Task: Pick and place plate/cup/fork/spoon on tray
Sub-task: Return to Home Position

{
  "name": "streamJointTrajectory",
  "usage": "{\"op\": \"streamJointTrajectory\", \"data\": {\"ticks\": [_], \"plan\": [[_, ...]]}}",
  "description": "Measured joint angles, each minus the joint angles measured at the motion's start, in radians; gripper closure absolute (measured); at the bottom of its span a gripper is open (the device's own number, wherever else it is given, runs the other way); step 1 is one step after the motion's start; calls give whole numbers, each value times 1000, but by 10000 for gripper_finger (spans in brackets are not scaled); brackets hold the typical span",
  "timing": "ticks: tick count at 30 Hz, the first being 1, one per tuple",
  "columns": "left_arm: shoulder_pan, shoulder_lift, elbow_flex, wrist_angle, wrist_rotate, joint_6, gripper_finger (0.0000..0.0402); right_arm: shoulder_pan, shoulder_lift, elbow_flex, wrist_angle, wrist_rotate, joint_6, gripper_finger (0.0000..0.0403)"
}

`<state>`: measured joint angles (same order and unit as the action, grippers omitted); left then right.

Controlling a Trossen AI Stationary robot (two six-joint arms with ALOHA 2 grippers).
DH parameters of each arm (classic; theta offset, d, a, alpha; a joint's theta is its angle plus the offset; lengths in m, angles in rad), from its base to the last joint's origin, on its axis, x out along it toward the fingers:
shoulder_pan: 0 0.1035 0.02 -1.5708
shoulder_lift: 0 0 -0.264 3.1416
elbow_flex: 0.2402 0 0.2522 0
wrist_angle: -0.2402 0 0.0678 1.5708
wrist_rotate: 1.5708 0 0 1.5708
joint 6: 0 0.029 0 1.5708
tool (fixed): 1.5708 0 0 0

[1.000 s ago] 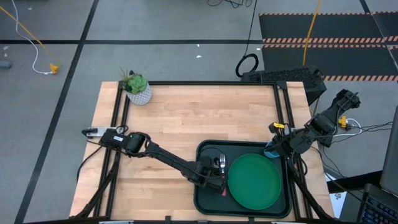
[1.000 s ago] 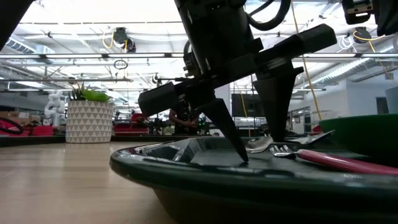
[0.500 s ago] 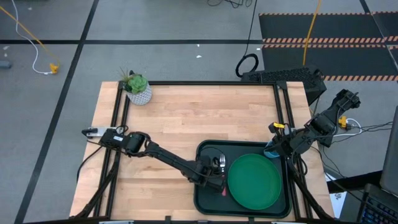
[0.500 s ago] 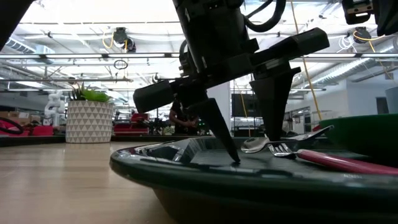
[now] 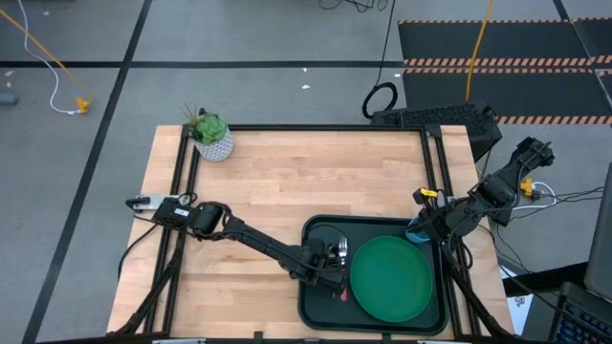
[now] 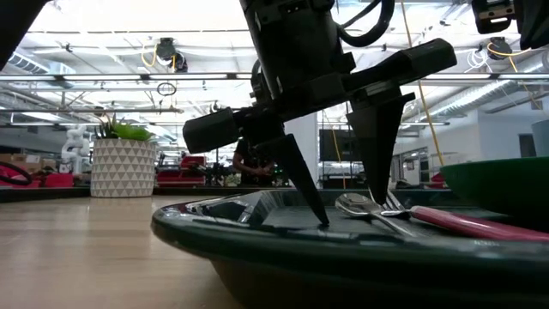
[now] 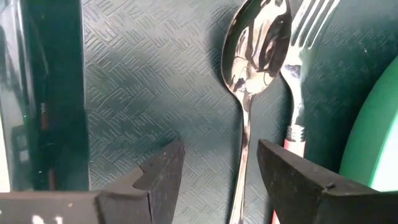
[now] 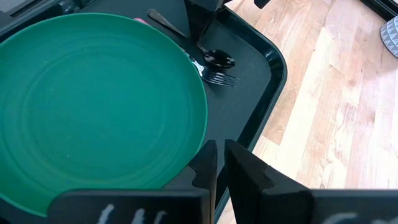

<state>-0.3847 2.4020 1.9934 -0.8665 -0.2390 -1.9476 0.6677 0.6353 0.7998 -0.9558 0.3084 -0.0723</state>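
The green plate (image 5: 390,279) lies in the right part of the dark tray (image 5: 316,306). Left of it, the all-metal spoon (image 7: 258,43) and the red-handled fork (image 7: 298,81) lie side by side on the tray floor. My left gripper (image 7: 217,174) points steeply down over them and is open, its fingers on either side of the spoon's handle (image 7: 242,180) without touching it. My right gripper (image 5: 426,225) waits shut above the tray's far right corner. A bit of the blue cup (image 5: 414,233) shows there, mostly hidden by my right arm.
A white pot with a green plant (image 5: 212,141) stands at the table's far left corner. Bare wood stretches between it and the tray. The tray's raised rim (image 6: 257,249) stands close to my left gripper's fingers.
My left gripper has opened a little and let go of the spoon. The spoon's handle end, raised before, has dropped to the tray floor beside the fork, while its bowl has stayed where it was.
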Motion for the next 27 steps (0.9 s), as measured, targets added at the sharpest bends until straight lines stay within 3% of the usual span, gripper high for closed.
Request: {"op": "streamJointTrajectory", "data": {"ticks": [10,17,21,27], "plan": [[8,-6,0,-2,1,59,190,0,0,0,0,0,0,381],[9,-49,66,-83,-114,202,190,0,0,0,1,0,0,381],[12,-107,72,-71,-220,393,190,0,0,0,5,1,1,381],[2,-193,73,-72,-468,799,190,0,-1,0,123,3,-15,381]]}}
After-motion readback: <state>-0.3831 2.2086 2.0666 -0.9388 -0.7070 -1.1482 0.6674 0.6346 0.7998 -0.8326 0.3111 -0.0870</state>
